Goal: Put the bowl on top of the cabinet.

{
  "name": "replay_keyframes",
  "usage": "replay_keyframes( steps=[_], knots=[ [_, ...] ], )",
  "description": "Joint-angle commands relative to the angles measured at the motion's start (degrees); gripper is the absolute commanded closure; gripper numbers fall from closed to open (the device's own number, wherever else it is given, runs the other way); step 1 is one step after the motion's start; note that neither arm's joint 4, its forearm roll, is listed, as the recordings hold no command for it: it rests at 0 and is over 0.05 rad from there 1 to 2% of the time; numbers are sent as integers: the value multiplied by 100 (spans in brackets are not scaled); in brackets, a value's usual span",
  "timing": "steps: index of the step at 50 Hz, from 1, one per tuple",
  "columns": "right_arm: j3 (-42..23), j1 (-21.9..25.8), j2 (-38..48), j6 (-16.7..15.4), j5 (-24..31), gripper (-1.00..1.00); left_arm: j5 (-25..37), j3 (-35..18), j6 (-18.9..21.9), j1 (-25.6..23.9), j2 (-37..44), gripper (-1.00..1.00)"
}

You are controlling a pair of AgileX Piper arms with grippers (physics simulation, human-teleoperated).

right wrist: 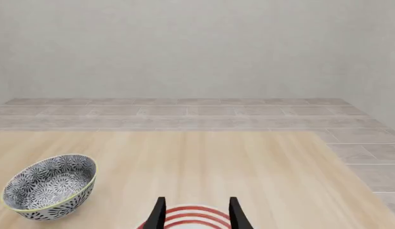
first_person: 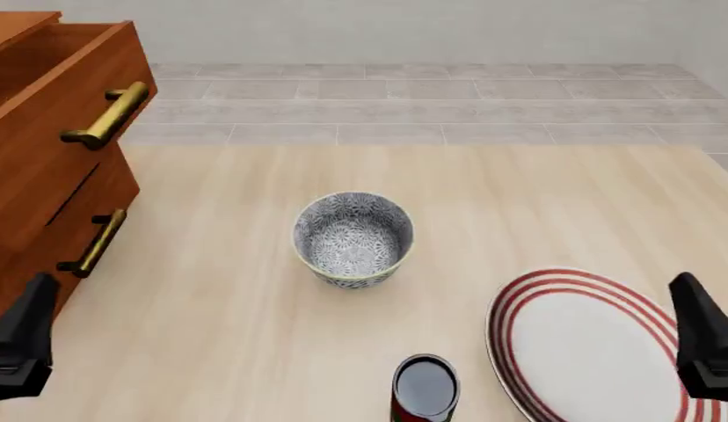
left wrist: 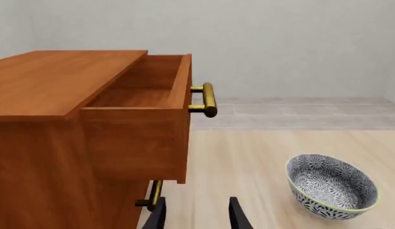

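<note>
The bowl (first_person: 353,239), white with a dense dark floral pattern, stands upright on the wooden table near its middle. It also shows in the left wrist view (left wrist: 331,186) and the right wrist view (right wrist: 50,186). The reddish-brown cabinet (first_person: 47,167) stands at the table's left, its top drawer (left wrist: 140,90) pulled out and empty; its flat top (left wrist: 51,78) is bare. My left gripper (left wrist: 197,204) is open, low in front of the cabinet and left of the bowl. My right gripper (right wrist: 197,204) is open over the plate, right of the bowl.
A white plate with red rings (first_person: 587,352) lies at the front right. A dark red cup (first_person: 425,387) stands at the front edge, between the grippers. Brass bar handles (first_person: 106,116) stick out from the drawers. A tiled floor and a grey wall lie beyond the table.
</note>
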Motion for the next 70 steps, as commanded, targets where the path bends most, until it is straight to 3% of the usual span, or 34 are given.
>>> replay_keyframes(
  steps=[1,18,22,38,45,58,70],
  knots=[
    [-17,0,29,-2,-7,-100,-224,0,13,-1,337,-100],
    [-17,-1,30,-1,-7,-100,-677,0,60,-12,978,-100],
    [-17,-2,29,-1,-7,-100,-1038,0,0,-265,1488,-100],
    [-17,-2,29,0,-7,-100,-1570,-25,84,-913,2165,-100],
    [-17,-2,29,-1,-7,-100,-2228,-89,66,-1332,2997,-100],
    [-17,0,29,-2,-7,-100,-2444,-310,246,-1744,3507,-100],
    [-17,0,29,-2,-7,-100,-2226,-862,205,-2059,3960,-100]
  ],
)
